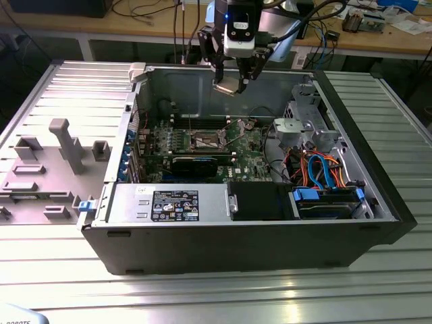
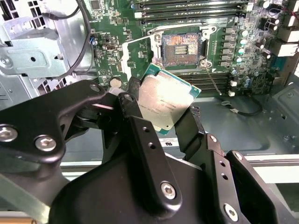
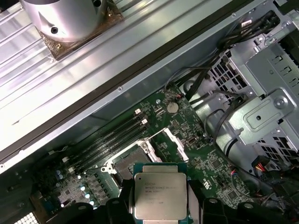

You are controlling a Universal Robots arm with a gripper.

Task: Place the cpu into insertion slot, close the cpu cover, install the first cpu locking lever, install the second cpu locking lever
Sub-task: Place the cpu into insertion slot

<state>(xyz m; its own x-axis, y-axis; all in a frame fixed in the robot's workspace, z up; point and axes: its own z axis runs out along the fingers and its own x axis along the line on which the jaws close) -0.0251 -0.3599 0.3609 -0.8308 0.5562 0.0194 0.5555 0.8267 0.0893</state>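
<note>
End effector (image 2: 161, 109) with two black fingers (image 2: 140, 135) pinching the cpu (image 2: 163, 100) by opposite edges, so that the silvery-tan top of the chip faces both wrist cameras. In the first wrist view the cpu (image 3: 159, 196) sits framed between the finger ends, its green border showing along one edge.

Beyond the chip lies the insertion slot (image 2: 182, 46), its tan contact field bare inside the metal rim, so nothing is seated in it yet. The chip and the slot are well apart. In the exterior view the cpu (image 1: 227, 86) hangs at about the height of the case's rear wall, while the insertion slot (image 1: 206, 142) lies on the motherboard (image 1: 253, 165) below it and a little toward the exterior view's left. The chip looks tilted there, not level with the board, and in the second wrist view its edges run skew to the slot's rim. Judged from this, both height and alignment separate the two.

Long memory slots (image 2: 196, 7) run beside the socket, and a grey drive cage (image 3: 266, 112) stands farther off. The open computer case (image 1: 236, 243) rests on a ribbed metal table (image 1: 202, 290).
</note>
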